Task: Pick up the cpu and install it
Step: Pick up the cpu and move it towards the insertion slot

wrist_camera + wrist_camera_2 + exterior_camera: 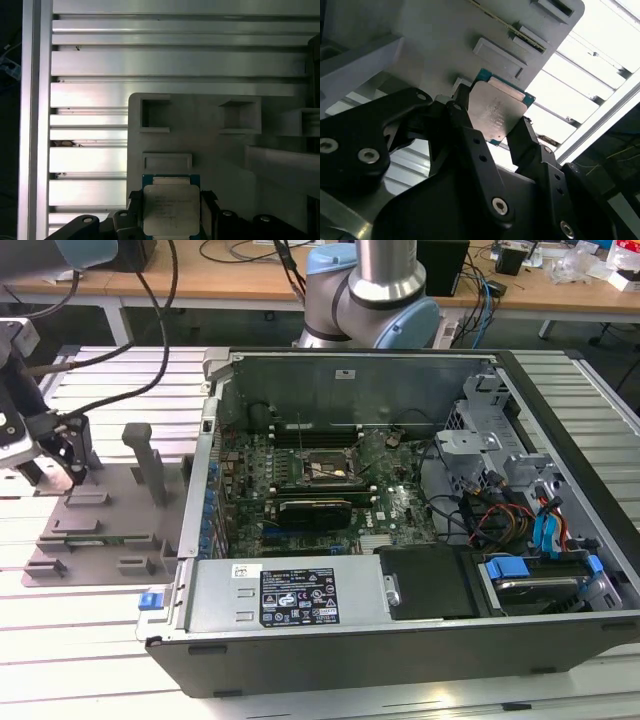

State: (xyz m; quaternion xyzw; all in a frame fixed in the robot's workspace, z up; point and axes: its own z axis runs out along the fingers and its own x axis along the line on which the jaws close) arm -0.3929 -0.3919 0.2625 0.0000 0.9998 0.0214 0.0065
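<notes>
- Furthest toward the exterior view's left, the black two-fingered gripper (pixel 58 470) hangs over the far-left part of a flat gray plastic fixture plate (pixel 110 532) lying on the slotted aluminium table (pixel 80 625).
- Both wrist views show the gripper closed on the small flat square cpu (pixel 497 112) with a silvery-gray metal top and thin green edge, its black fingers (pixel 470 135) pressing on two opposite sides.
- The cpu (pixel 171 210) sits over the plate, beside a raised rectangular block (pixel 167 162); whether it is clear of the plate, I cannot tell.
- Right of the plate lies an open dark desktop computer case (pixel 400 645), well apart from the gripper.
- Inside it, a green motherboard (pixel 400 505) carries a black square socket (pixel 320 468).
</notes>
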